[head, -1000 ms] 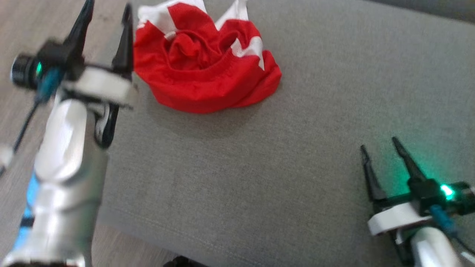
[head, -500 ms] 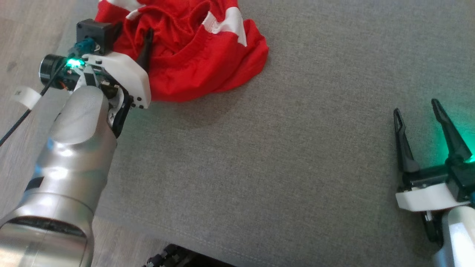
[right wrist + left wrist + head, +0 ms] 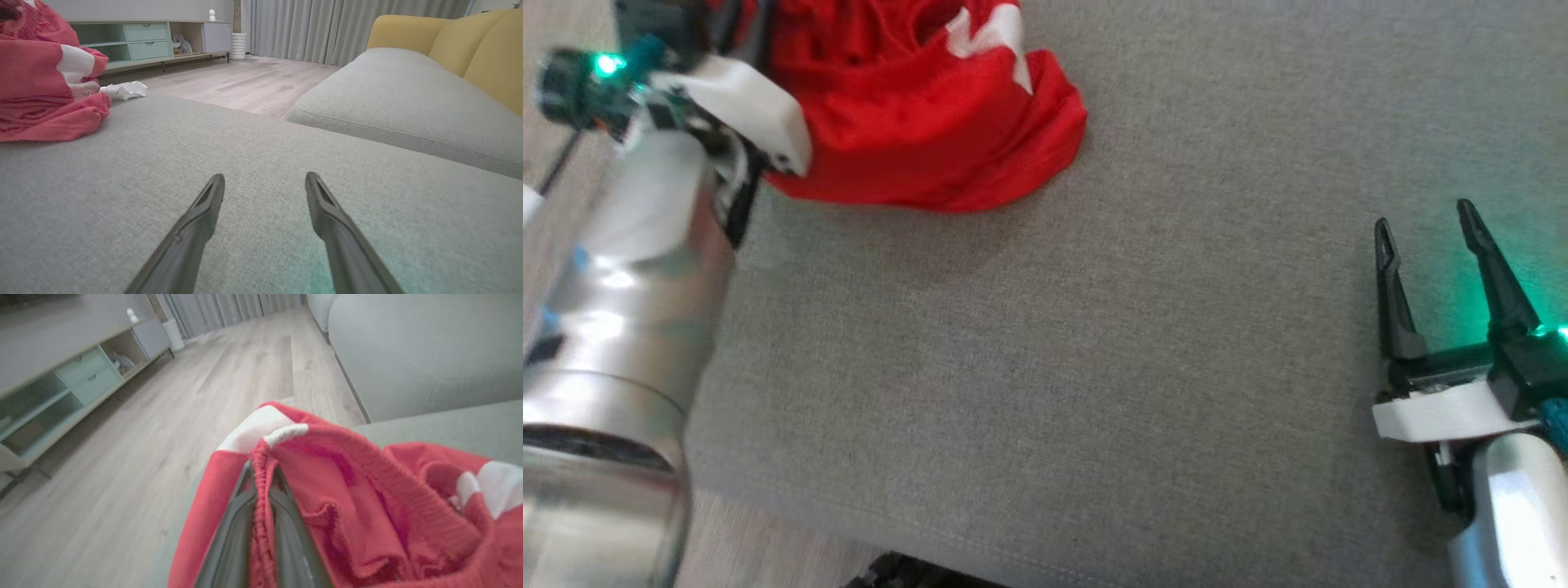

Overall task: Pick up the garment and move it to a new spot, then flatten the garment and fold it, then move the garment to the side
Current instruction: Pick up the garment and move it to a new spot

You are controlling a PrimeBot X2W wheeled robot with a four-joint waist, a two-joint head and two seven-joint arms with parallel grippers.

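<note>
The garment (image 3: 915, 122) is a crumpled red piece with white patches, lying at the far left of the grey cushion (image 3: 1094, 367). My left gripper (image 3: 747, 24) reaches into its near left side. In the left wrist view that gripper (image 3: 261, 477) is shut on the garment's (image 3: 367, 506) gathered elastic waistband, with red cloth bunched around the fingers. My right gripper (image 3: 1421, 229) rests low at the cushion's right side, open and empty, far from the garment. From the right wrist its fingers (image 3: 212, 204) stand apart over bare cushion, and the garment (image 3: 41, 94) lies at the far left.
Wooden floor (image 3: 163, 416) runs past the cushion's left edge, with a low pale-green cabinet (image 3: 61, 388) beyond it. A crumpled white scrap (image 3: 124, 90) lies on the cushion's edge behind the garment. A second grey seat (image 3: 388, 90) with yellow back cushions (image 3: 470, 45) adjoins on the right.
My left gripper moved forward into the garment and closed on its waistband. The head camera shifted, so the whole picture slid. The right gripper stayed open but moved a little over the cushion.
</note>
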